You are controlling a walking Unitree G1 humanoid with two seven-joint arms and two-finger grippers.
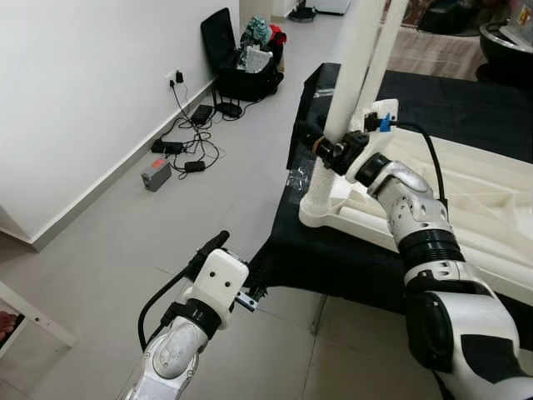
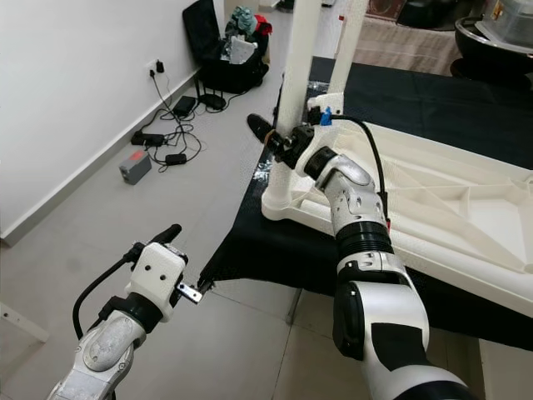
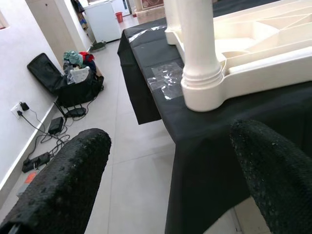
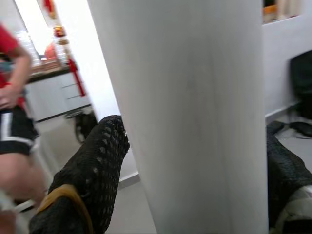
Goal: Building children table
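Observation:
A white plastic children's table (image 1: 475,187) lies upside down on a black-covered surface (image 1: 333,258). One white leg (image 1: 350,75) stands upright in its near-left corner socket (image 3: 202,90), and a second leg (image 1: 389,37) rises just behind it. My right gripper (image 1: 326,148) reaches in from the right and is shut on the near leg low down; its fingers (image 4: 95,165) sit on both sides of the leg (image 4: 195,112). My left gripper (image 3: 170,161) hangs low over the floor in front of the cloth's corner, open wide with nothing between its fingers (image 3: 63,185).
A black open suitcase (image 1: 241,71) stuffed with clothes stands by the white wall. Cables and chargers (image 1: 187,142) and a grey box (image 1: 156,175) lie on the tiled floor. A person (image 4: 12,117) in a red top stands beyond the leg. A white furniture edge (image 1: 33,317) sits at the near left.

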